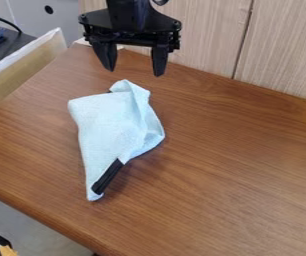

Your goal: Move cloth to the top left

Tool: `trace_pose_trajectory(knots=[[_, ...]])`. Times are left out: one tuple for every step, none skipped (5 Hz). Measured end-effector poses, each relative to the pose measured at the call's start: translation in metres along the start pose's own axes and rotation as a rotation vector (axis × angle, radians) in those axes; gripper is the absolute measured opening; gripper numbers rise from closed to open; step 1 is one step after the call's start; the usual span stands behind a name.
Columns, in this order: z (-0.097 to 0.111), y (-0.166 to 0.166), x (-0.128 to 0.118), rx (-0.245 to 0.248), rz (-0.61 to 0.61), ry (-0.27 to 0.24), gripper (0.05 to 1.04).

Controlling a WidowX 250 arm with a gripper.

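Observation:
The black gripper hangs at the top of the camera view, its two fingers spread wide with nothing between them. Just below it in the view, a crumpled light blue cloth lies left of centre on the brown wooden table. The cloth tapers toward its lower end. A black bar-like object shows at that lower end, partly covered by the cloth, and a small dark bit peeks out near the cloth's top edge.
A light wood panel wall stands along the table's back edge. At the upper left, a pale board borders the table, with dark equipment beyond it. The table's front edge runs diagonally across the lower left.

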State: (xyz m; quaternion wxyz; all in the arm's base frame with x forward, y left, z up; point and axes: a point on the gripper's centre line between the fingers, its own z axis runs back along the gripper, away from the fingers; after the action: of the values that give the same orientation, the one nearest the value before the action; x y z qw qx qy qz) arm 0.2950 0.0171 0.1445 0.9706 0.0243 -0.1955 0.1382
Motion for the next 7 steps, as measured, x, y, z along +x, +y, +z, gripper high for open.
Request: trace_pose_trajectory(knots=[[-0.006,0.000,-0.005,0.004,0.003,0.025,1.001],[-0.011,-0.013,-0.023,-0.003,-0.043,0.062,1.001],[-0.008,-0.026,-0.033,-0.017,-0.080,0.063,1.001],[-0.007,-0.034,-0.052,-0.054,-0.088,0.080,1.001],[-0.015,-0.034,-0.075,-0.041,-0.114,0.128,1.001],[-0.026,-0.026,-0.097,-0.006,-0.129,0.174,1.001],[-0.037,-0.015,-0.112,0.023,-0.127,0.202,1.001]])
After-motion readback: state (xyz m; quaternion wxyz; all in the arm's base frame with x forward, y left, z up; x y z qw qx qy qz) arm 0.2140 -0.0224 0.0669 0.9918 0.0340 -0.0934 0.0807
